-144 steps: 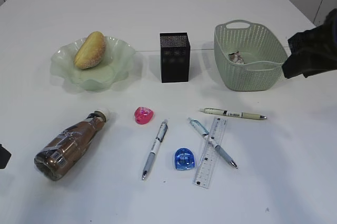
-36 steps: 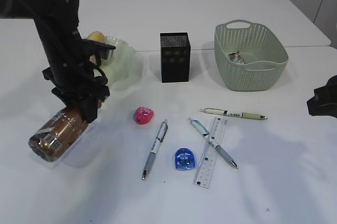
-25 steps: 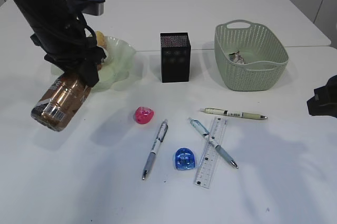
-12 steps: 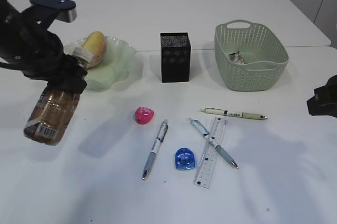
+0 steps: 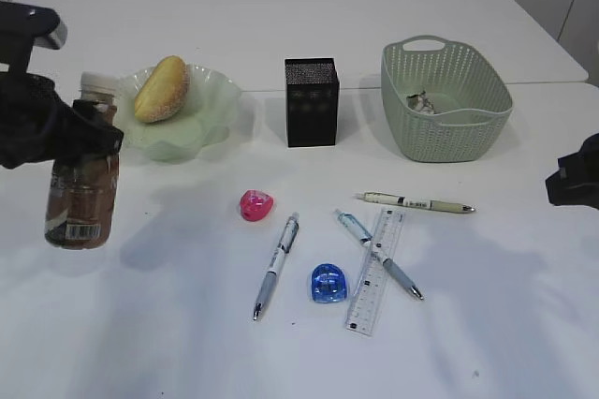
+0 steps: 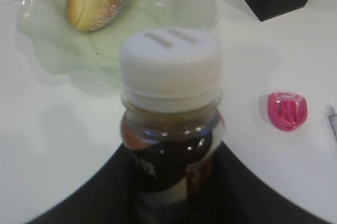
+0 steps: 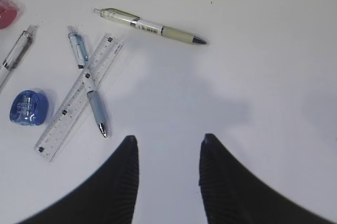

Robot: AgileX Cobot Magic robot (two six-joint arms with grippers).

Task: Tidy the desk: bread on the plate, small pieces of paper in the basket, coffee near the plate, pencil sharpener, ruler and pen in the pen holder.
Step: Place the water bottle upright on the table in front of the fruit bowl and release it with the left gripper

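Beside plate [image 5: 211, 118], upright gripped coffee [image 5: 82, 188]

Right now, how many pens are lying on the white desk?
3. The white-barrelled pen with the grey grip lies left of the blue sharpener, the blue-tinted pen crosses the clear ruler, and the pale green pen lies nearest the basket. None looks hidden.

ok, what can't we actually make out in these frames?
- Left gripper: its fingertips on the coffee are hidden by the bottle in the left wrist view.
- Basket contents: mostly hidden by its wall in the exterior view.
- Ruler markings: too small to read.
- Right gripper: cut off by the exterior view's edge.
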